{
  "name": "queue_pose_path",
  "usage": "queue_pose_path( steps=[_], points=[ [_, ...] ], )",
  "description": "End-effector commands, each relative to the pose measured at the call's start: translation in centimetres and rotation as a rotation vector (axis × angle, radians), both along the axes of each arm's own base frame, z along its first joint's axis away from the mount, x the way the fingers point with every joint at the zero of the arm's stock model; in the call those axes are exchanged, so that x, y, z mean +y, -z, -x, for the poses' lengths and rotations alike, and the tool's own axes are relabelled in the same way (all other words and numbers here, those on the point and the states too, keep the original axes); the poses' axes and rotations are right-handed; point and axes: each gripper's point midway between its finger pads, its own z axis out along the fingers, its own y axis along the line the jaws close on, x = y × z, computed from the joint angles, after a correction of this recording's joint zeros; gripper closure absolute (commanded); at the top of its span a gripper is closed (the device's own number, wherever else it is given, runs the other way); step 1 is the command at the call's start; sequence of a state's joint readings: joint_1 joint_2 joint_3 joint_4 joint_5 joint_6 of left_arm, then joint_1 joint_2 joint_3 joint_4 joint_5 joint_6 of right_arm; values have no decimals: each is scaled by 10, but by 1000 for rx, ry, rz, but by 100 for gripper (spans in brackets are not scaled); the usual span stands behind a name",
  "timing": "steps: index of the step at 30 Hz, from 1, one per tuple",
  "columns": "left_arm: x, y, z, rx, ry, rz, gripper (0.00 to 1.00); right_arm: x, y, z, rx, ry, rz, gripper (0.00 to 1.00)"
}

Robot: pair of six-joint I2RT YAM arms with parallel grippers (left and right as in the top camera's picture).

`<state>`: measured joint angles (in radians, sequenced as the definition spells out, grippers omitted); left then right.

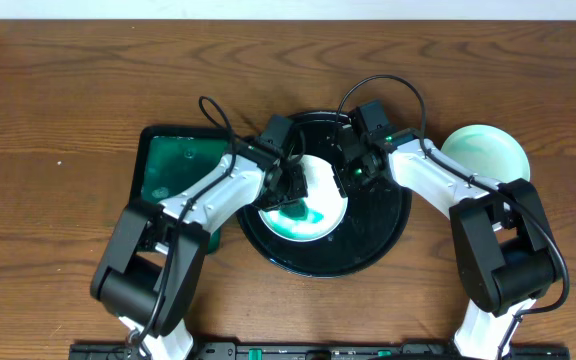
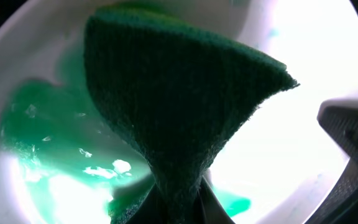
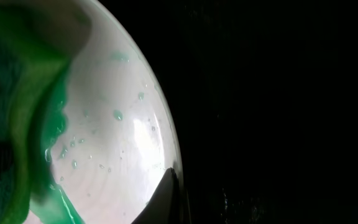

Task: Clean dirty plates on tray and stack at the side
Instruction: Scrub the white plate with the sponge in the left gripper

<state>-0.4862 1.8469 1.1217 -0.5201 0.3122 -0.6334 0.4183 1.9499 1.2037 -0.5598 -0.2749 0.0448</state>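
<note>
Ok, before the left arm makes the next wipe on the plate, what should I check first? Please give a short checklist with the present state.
1. Sponge pinched in the left gripper: ok.
2. Sponge pressed onto the dirty plate: cannot tell, contact is hidden.
3. Right gripper steadying the plate rim: cannot tell; it is at the rim, but the grip is unclear.
4. Plate inside the tray: ok.
5. Plate clean: not ok, a teal smear remains.
6. Wiped plate lying beside the tray, on the right: ok.
</note>
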Motion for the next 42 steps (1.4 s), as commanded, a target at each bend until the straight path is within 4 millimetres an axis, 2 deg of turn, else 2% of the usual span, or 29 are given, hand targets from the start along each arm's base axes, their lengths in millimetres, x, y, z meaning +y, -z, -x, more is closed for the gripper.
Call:
queue_pose_path(
  steps=[1,4,6,8,11,13,16,20,23,30,36,42],
  points=[
    [18,7,-9,23,-83,-99,93,-5,5,0,6,7,28,99],
    [64,4,-9,18,-131,-327,93,-5,5,0,6,7,28,99],
    [88,2,-8,14,-127,-435,93,-5,5,0,5,6,28,99],
    [102,1,-7,12,-97,-503,93,-5,5,0,5,7,29,99],
    [104,3,-10,-3,-66,-512,93,-6,5,-1,2,9,35,99],
    [90,7,-14,-11,-38,-447,93,-6,5,-1,2,9,35,99],
    [43,16,-18,5,28,-209,93,-6,5,-1,3,9,35,99],
    [-20,26,-11,75,99,106,93,-6,5,0,4,9,36,99],
    [-51,32,-2,126,145,250,93,-6,5,0,4,9,36,99],
    [-78,31,15,150,216,322,93,-6,5,-1,2,10,38,99],
    [-89,24,31,209,245,376,93,-7,5,-1,2,10,40,99],
    [-80,24,48,303,223,356,93,-7,5,-1,1,11,41,99]
  ],
)
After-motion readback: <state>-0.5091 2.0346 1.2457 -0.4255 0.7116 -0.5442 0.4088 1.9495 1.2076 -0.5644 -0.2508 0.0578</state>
